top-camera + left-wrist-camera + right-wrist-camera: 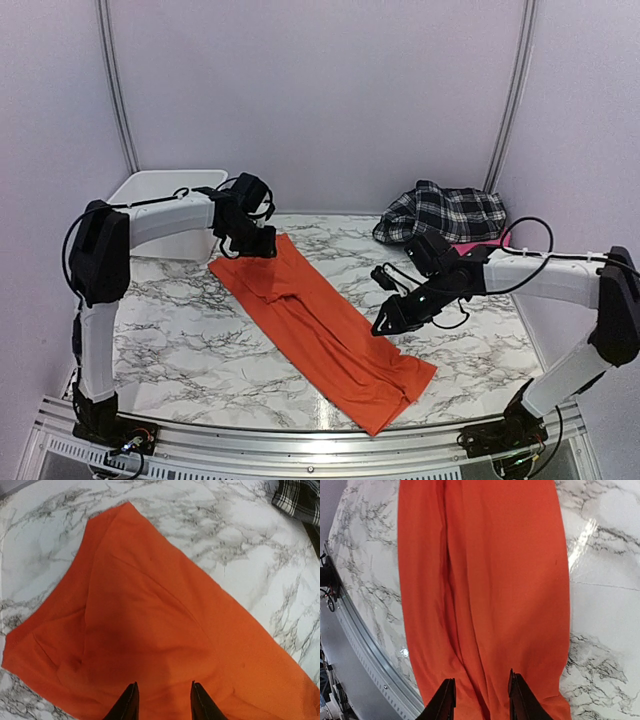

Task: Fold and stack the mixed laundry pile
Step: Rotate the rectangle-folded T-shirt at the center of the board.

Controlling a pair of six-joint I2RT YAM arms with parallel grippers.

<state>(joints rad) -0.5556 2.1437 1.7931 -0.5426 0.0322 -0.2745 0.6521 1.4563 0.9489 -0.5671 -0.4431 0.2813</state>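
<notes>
Orange t-shirt (320, 330): lay flat on the marble table (180, 310) as a long narrow band, running on a slant from far left to the near right. Its near end reached close to the metal rail (300, 440) at the table's front edge. Lengthwise creases showed down the middle.
Plaid shirt (445, 212): sat in a crumpled heap at the far right corner, apart from the orange t-shirt.
Left gripper (264, 248): was at the far left end of the orange band, over the cloth. In the left wrist view the jaws stood apart, with orange cloth showing in the gap and nothing pinched between them.
Right gripper (385, 325): was over the right-hand edge of the band, past its middle towards the near end, fingers angled down and leftward. In the right wrist view the jaws stood apart above the cloth, gripping nothing.
Contact: neither set of fingertips touched the fabric.
White bin (165, 190): stood at the far left, behind the left arm.
Pink garment (482, 243): only a sliver showed, behind the right arm beside the plaid heap.
</notes>
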